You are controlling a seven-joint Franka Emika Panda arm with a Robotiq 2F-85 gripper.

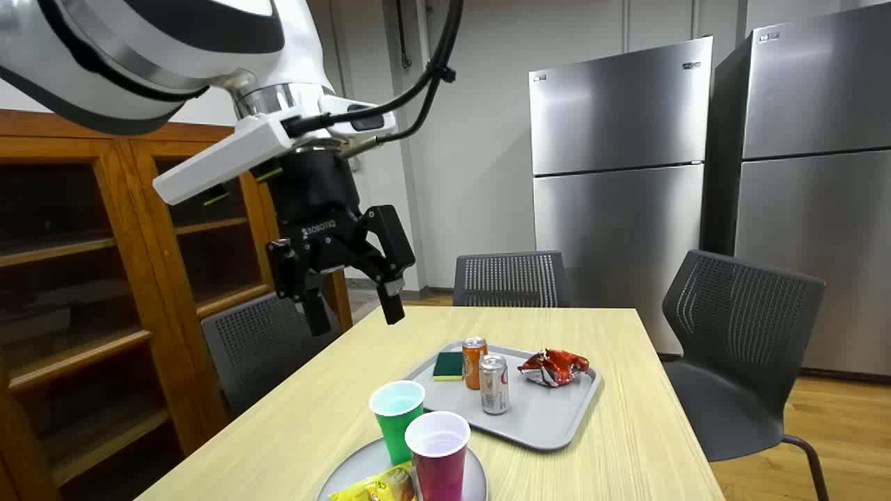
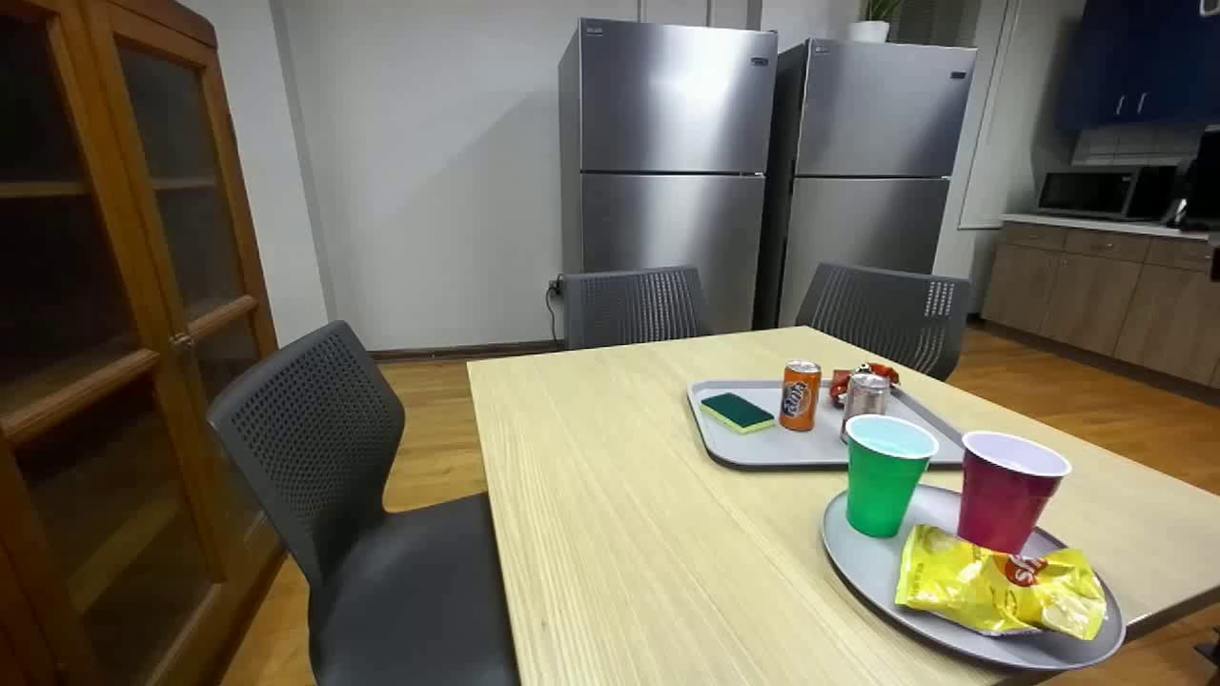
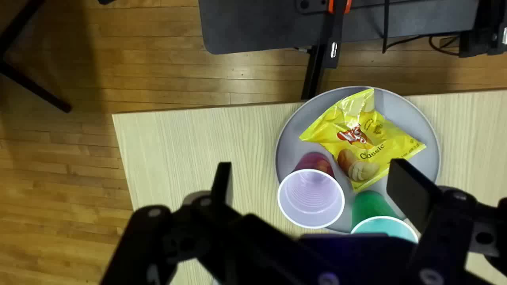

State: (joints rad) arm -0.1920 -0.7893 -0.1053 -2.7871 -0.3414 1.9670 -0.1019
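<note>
Over tbl (image 1: pixel 626 452), claw (image 1: pixel 356 319) spread wide, grip empty, plate (image 3: pixel 287 146) w/ cups (image 3: pixel 311 198) lower down

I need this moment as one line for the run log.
gripper: open, empty, above table; plate: green cup, magenta cup, yellow chip bag; tray: sponge, orange can, silver can, red wrapper

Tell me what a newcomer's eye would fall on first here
Probably the white-and-black robot arm, filling the upper left of an exterior view, its open fingers hanging above the table with nothing between them. Next, perhaps, the bright yellow chip bag on the round gray plate, which also holds a green cup and a magenta cup. Beyond the plate in both exterior views, an orange can stands on a gray tray.
</note>
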